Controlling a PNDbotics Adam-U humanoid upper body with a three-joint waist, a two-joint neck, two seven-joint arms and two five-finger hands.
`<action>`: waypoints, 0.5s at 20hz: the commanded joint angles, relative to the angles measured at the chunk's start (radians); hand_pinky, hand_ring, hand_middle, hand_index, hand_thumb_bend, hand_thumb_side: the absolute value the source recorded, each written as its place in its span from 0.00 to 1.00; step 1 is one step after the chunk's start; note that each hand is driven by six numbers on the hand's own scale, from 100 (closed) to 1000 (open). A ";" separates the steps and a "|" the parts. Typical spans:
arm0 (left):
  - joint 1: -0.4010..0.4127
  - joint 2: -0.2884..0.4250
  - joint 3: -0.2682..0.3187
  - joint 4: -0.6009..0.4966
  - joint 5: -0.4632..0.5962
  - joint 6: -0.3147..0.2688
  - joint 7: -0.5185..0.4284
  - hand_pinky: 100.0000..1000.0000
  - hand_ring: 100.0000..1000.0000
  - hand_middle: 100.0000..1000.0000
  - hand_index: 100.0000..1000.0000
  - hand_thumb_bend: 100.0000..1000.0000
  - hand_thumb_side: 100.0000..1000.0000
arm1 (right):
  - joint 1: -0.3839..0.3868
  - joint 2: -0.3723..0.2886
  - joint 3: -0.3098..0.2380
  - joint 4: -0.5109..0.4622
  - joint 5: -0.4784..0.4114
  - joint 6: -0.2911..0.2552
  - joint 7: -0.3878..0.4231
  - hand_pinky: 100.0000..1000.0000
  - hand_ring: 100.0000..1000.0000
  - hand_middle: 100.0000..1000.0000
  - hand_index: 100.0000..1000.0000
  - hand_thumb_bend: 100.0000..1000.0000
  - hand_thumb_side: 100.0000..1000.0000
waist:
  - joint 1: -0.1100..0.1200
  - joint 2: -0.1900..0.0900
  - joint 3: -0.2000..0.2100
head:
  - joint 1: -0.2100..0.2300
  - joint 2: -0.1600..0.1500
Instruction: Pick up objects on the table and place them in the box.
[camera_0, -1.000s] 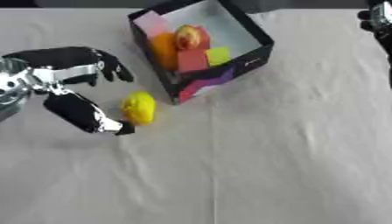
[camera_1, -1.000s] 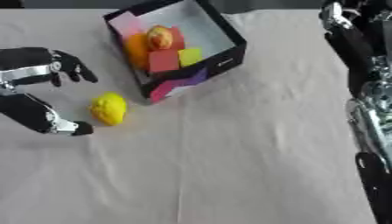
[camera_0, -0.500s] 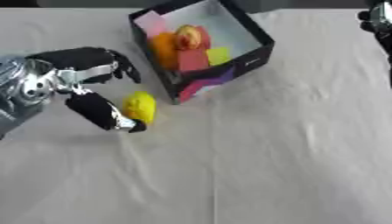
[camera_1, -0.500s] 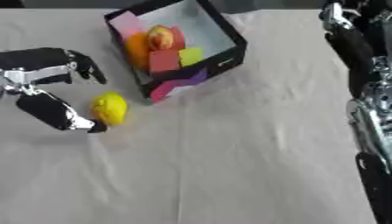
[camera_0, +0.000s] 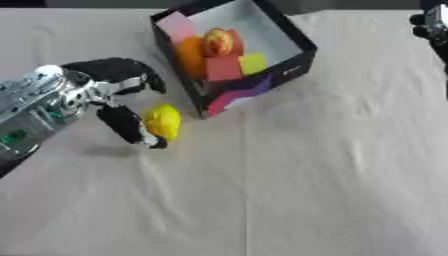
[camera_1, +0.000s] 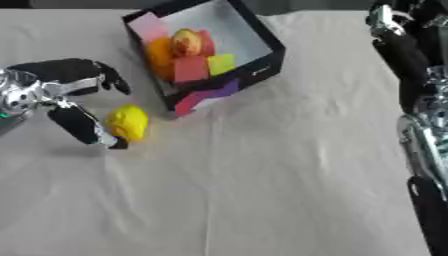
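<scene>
Left eye view is filled almost wholly by a table under a pale, creased cloth (camera_0: 332, 165), and a dark strip of room is seen only along the far edge. A black box (camera_0: 293, 62) with a white lining and a pink and purple print on its near wall is set askew at the upper middle. Inside it are seen an orange fruit (camera_0: 190, 52), a red and yellow apple (camera_0: 219, 42), a red block (camera_0: 225, 68), a yellow-green block (camera_0: 253, 63) and a pink card (camera_0: 178, 25). A yellow lemon (camera_0: 163, 121) lies on the cloth just beside the box's near left corner. The left hand (camera_0: 109, 87) is spread around it, fingers arched above and the thumb (camera_0: 127, 125) laid against its left side. Only a small piece of the right hand (camera_1: 411, 55) is seen at the top right corner.
</scene>
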 joint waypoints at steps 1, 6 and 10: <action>-0.031 -0.018 -0.004 0.047 -0.033 -0.012 0.015 0.69 0.80 0.77 0.82 0.57 0.33 | -0.009 -0.010 -0.002 -0.014 0.006 -0.001 0.002 0.76 0.68 0.64 0.77 0.00 0.30 | -0.001 -0.022 0.001 | 0.006 -0.003; -0.059 -0.072 -0.009 0.122 -0.043 -0.017 0.051 0.67 0.78 0.75 0.79 0.55 0.33 | -0.008 -0.007 -0.001 -0.013 0.006 -0.001 0.003 0.76 0.68 0.64 0.77 0.00 0.30 | -0.002 -0.022 0.003 | 0.009 -0.001; -0.071 -0.092 -0.017 0.154 -0.057 -0.035 0.066 0.67 0.78 0.75 0.73 0.54 0.30 | -0.008 -0.007 -0.001 -0.012 0.006 -0.001 0.003 0.76 0.68 0.64 0.77 0.00 0.31 | -0.002 -0.021 0.003 | 0.011 -0.001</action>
